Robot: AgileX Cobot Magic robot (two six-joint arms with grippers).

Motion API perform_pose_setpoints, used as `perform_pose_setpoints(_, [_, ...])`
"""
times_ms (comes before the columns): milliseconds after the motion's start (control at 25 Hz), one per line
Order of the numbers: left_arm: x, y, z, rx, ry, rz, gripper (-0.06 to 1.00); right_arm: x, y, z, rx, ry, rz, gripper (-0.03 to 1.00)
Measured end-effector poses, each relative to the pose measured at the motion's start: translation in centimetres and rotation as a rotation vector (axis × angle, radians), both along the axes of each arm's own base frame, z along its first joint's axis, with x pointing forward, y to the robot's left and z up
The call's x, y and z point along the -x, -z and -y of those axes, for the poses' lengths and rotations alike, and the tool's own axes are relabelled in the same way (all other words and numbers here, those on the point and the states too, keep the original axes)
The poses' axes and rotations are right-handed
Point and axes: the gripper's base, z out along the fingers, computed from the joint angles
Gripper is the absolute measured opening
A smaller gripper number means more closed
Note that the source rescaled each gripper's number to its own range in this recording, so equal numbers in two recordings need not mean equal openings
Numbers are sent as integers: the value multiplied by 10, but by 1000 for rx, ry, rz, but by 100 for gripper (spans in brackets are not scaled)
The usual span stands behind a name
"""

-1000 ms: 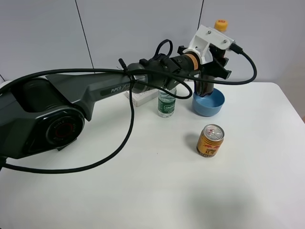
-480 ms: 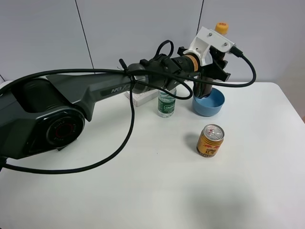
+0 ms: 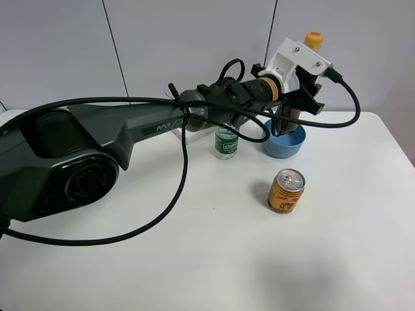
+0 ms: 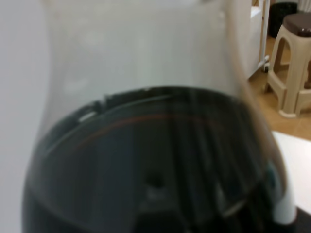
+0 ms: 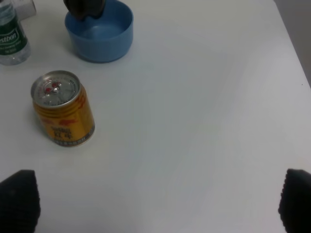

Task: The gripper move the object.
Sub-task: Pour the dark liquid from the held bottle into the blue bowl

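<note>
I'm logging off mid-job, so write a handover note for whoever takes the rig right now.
Left pincer: shut on the cola bottle, which is tilted, its base over the blue bowl. Whether it touches the bowl is unclear.
Right pincer: open, holding nothing, above the table near the yellow can.
Done: cola bottle grasped.
Left: carry it to its spot, set it upright, release.

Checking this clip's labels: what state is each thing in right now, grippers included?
Cola bottle: capped, part full, gripped, tilted over the bowl.
Left gripper: shut on cola bottle.
Right gripper: fingers open, holding nothing.
Water bottle: standing upright.
Can: upright, looks unopened.
Bowl: right way up.
</note>
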Motion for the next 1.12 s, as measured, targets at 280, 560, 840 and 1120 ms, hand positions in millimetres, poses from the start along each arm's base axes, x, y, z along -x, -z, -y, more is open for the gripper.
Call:
perform_pose_setpoints(280, [0, 21, 4, -8, 12, -7, 1, 0, 0, 0, 0, 0, 0, 100])
perform_pose_setpoints(560, [-2, 33, 4, -29, 10, -23, 1, 0, 0, 0, 0, 0, 0, 100])
perform_pose_setpoints(840, [-10, 40, -3, -34, -8, -29, 1, 0, 0, 0, 0, 0, 0, 100])
perform_pose_setpoints(1120, [-16, 56, -7, -47, -20, -47, 1, 0, 0, 0, 0, 0, 0, 100])
